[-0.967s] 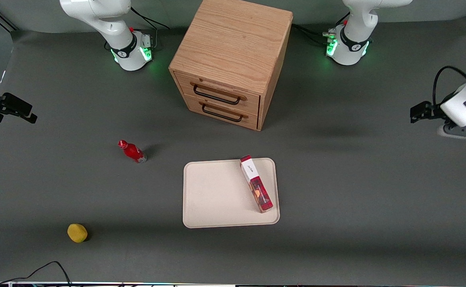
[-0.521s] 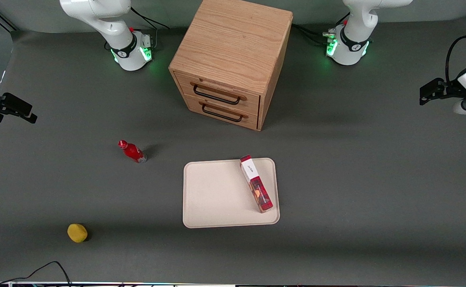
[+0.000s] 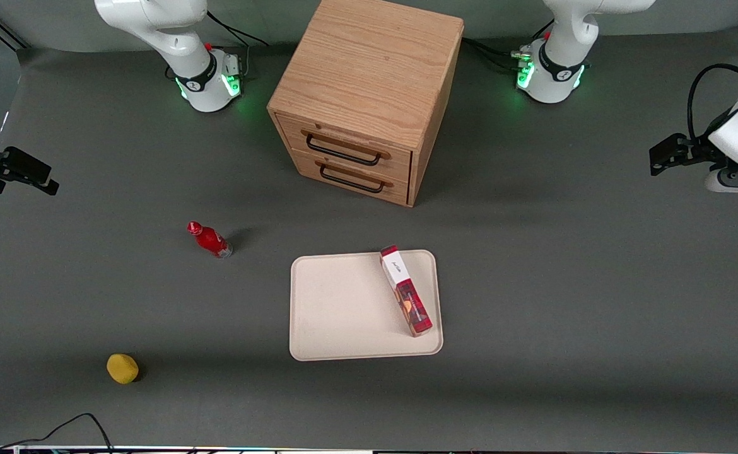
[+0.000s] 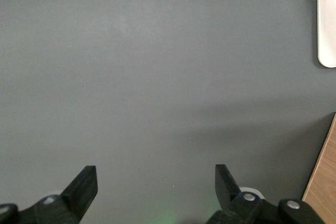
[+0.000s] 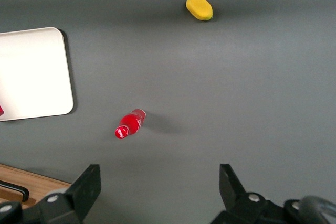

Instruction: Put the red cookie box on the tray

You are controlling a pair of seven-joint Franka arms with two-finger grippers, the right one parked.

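The red cookie box [image 3: 405, 291] lies flat on the cream tray [image 3: 337, 309], along the tray's edge nearest the working arm's end, its white panel pointing toward the cabinet. My gripper [image 3: 658, 161] hangs well away from it at the working arm's end of the table, above bare grey mat. In the left wrist view the gripper [image 4: 156, 182] is open, with nothing between its black fingers [image 4: 84, 187]. A corner of the tray [image 4: 326, 24] shows at that view's edge.
A wooden two-drawer cabinet [image 3: 369, 94] stands farther from the front camera than the tray. A small red bottle [image 3: 210, 239] and a yellow object [image 3: 122, 368] lie toward the parked arm's end. The cabinet's edge [image 4: 323, 182] shows in the left wrist view.
My gripper stayed at the working arm's end of the table, shifting away from the front camera and then partly back. The cookie box and tray have not moved.
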